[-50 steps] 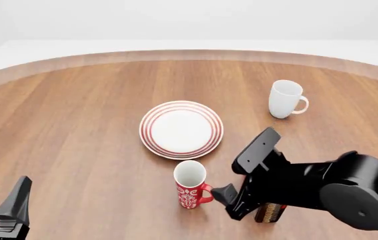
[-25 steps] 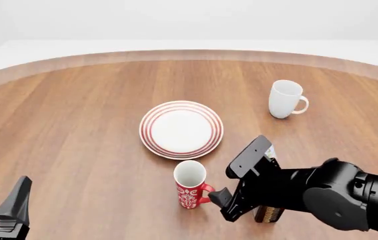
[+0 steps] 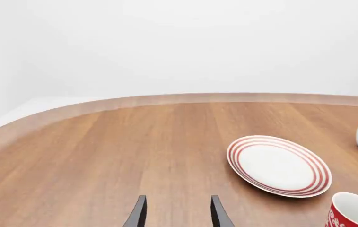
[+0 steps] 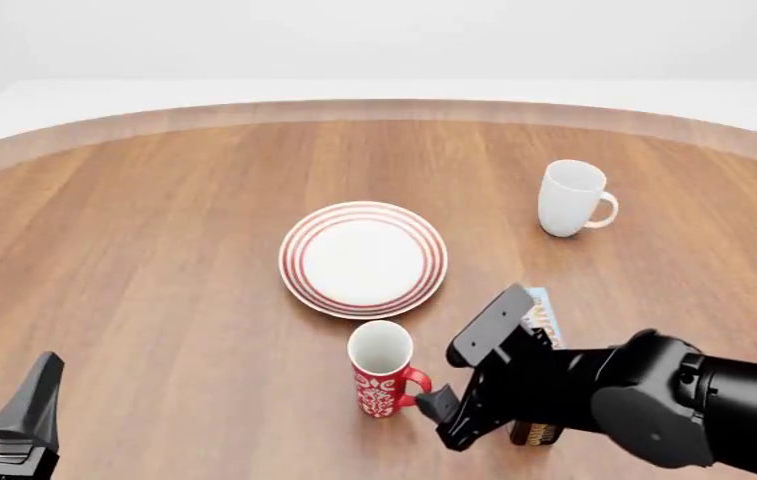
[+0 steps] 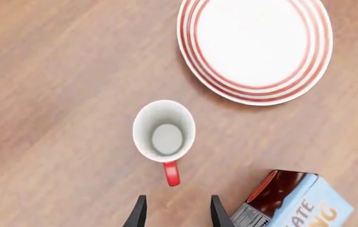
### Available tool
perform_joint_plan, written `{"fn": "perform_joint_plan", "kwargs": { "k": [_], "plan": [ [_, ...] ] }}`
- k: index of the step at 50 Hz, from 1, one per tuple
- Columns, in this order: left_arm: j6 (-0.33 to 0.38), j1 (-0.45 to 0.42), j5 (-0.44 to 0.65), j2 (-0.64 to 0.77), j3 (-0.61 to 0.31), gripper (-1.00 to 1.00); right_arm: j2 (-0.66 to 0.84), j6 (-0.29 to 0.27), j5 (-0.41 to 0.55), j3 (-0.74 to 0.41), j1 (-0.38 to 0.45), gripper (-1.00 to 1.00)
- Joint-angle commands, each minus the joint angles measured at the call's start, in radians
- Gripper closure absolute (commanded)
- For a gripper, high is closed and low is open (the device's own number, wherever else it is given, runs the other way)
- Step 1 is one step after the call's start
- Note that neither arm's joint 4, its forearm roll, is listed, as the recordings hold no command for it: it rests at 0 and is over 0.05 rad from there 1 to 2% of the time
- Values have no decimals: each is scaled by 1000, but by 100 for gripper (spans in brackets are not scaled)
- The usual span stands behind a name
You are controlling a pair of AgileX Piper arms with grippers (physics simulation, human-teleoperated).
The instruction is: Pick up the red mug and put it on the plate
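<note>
The red mug (image 4: 381,372) stands upright on the table just in front of the plate (image 4: 363,258), with its handle (image 4: 414,385) pointing right. My right gripper (image 4: 437,408) hovers open just right of the handle, touching nothing. The right wrist view looks straight down into the red mug (image 5: 163,131), whose handle (image 5: 171,173) points at the gap of the right gripper (image 5: 177,213), with the plate (image 5: 254,90) beyond. My left gripper (image 4: 2,378) rests open at the near left, far from both. The left gripper (image 3: 177,215), plate (image 3: 278,190) and red mug (image 3: 353,213) also show in the left wrist view.
A plain white mug (image 4: 573,198) stands at the far right. A blue and brown box (image 4: 540,318) lies under my right arm, right of the red mug, and shows as the box (image 5: 292,201) beside the right fingers. The table's curved far edge (image 4: 378,106) runs across the back.
My right arm has slid left, bringing its gripper closer to the red mug's handle, and the box's blue end now shows behind it. The mug, the plate and the left arm have not moved.
</note>
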Motion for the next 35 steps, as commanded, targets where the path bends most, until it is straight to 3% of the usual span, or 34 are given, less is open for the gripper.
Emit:
{"fn": "perform_joint_plan", "kwargs": {
  "k": [1,35],
  "plan": [
    [0,0,0,0,0,-100,25,9,-32,18,7,-100],
    [0,0,0,0,0,-100,108,21,-99,-1,24,-100]
  ]
}}
